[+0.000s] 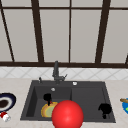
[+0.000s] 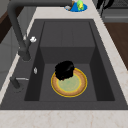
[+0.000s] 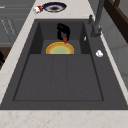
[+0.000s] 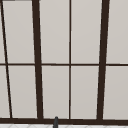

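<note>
My left hand [image 1: 47,97] hovers in the sink's basin over a yellow-rimmed plate [image 1: 46,110] with a green centre. Its fingers curl down around a small red thing [image 3: 65,39] that hangs just above the plate's far edge. The same hand [image 2: 64,70] covers the plate's [image 2: 71,85] near-faucet side in the left side view, and in the right side view the hand [image 3: 63,30] sits above the plate [image 3: 60,49]. My right hand [image 1: 105,109] hangs idle by the sink's front right corner, fingers relaxed. A big red ball [image 1: 67,115] hides the sink's front edge.
The dark single-basin sink [image 1: 87,100] has a tall faucet [image 1: 56,71] behind it and a small white knob [image 1: 74,83] on its rim. A dark-rimmed bowl [image 1: 6,102] and a red-and-white item [image 1: 5,116] lie on the left counter. A blue dish [image 1: 125,105] sits at the right.
</note>
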Available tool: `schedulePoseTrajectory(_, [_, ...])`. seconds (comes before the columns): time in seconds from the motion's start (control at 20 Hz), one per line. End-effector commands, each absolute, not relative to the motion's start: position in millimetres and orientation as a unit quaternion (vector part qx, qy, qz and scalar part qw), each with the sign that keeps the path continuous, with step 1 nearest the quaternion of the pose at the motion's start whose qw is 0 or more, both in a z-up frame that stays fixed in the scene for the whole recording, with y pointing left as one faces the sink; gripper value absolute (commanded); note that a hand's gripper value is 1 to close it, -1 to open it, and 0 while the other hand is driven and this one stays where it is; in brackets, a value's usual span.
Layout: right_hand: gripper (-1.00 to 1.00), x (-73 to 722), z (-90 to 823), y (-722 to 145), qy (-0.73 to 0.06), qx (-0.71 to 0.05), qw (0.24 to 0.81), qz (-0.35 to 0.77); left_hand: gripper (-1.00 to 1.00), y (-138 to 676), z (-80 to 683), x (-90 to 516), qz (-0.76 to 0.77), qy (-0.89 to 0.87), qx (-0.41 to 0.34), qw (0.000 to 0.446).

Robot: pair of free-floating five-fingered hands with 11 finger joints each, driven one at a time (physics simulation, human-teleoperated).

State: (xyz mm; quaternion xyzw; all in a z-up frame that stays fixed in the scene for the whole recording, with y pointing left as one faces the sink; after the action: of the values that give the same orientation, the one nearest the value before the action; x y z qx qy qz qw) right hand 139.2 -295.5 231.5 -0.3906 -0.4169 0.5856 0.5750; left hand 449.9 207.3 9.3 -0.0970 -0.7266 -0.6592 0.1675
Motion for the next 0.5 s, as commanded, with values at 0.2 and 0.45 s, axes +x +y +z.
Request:
schedulePoseTrajectory(0.2, [0.00, 139, 231, -295, -0.417, -0.391, 0.575, 0.586, 1.00, 234, 58, 453, -0.660, -0.720, -0.119, 0.175])
schedulePoseTrajectory(0.45, [0.00, 139, 231, -295, -0.417, -0.391, 0.575, 0.586, 1.00, 263, 87, 449, -0.659, -0.721, -0.116, 0.182])
